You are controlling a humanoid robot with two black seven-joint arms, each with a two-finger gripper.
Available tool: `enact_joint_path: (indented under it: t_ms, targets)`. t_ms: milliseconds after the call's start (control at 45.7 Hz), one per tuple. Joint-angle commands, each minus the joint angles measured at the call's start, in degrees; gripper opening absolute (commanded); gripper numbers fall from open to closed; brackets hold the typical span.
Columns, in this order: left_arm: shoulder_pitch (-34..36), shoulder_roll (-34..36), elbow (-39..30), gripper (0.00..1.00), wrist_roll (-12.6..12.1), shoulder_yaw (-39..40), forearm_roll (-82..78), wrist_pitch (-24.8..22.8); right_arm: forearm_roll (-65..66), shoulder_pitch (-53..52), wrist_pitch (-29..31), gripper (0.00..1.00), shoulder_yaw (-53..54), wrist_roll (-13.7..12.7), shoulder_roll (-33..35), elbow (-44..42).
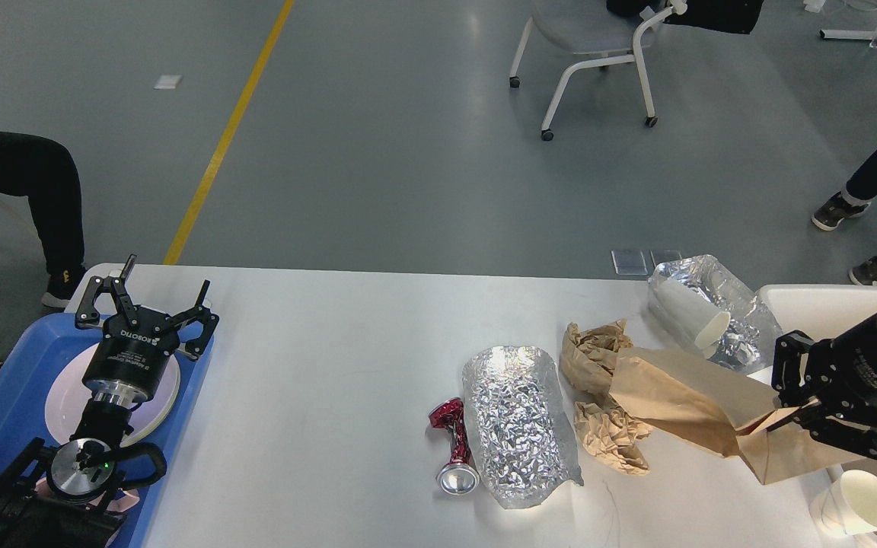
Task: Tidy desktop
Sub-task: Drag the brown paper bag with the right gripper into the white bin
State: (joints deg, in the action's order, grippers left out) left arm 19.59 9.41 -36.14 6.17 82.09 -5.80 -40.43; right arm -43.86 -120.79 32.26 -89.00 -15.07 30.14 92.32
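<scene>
Two arms of ours show over the desktop point(317, 380), the wide white top that fills the lower half of the view; our left gripper point(148, 304) hangs spread and empty above the white plate point(65, 399) in the blue tray point(12, 396) at the left edge; our right gripper point(792, 411) is clamped on a brown paper bag point(682, 396), which hangs lifted and tilted over the right part of the top; beside the bag lie two crumpled paper wads point(610, 438), a flat foil sheet point(518, 422) and a crushed red can point(454, 449) touching the foil; behind the bag a foil pouch point(735, 304) holds a white cup point(686, 312); another paper cup point(861, 510) stands near the right corner, close to the beige bin point(827, 301).
</scene>
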Motion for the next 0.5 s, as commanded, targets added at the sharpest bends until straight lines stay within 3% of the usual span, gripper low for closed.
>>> enact_joint_path:
  t_ms: [0,285,482]
  targets:
    - [0.0,0.0,0.0,0.96,0.0,0.0,0.0,0.0,0.3,-5.4,6.2,0.00,-3.0,0.2,-2.6,1.2]
    - [0.0,0.0,0.0,0.96,0.0,0.0,0.0,0.0,4.3,-13.3,10.5,0.00,-6.8,0.2,-8.1,2.2]
    - [0.0,0.0,0.0,0.96,0.0,0.0,0.0,0.0,8.1,-13.9,7.5,0.00,-7.0,0.3,-8.2,0.4]
